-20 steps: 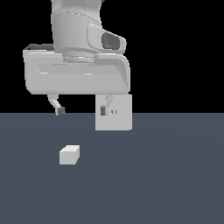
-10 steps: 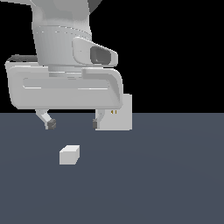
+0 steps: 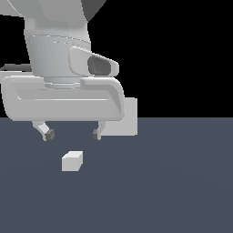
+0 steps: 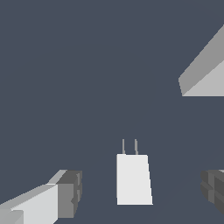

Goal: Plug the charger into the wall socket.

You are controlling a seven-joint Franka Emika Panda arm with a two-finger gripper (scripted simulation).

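Your gripper (image 3: 71, 134) was wide open and held nothing; the charger (image 3: 72, 161) sat below it. Closing off-centre could knock it away.

The floor (image 3: 182, 182) is a flat, plain slate-grey surface filling the lower half of the exterior view; the charger (image 3: 72, 161) lies on it at lower left of centre, two thin prongs showing in the wrist view; the wall socket (image 3: 127, 120) stands upright at mid-frame, partly hidden.
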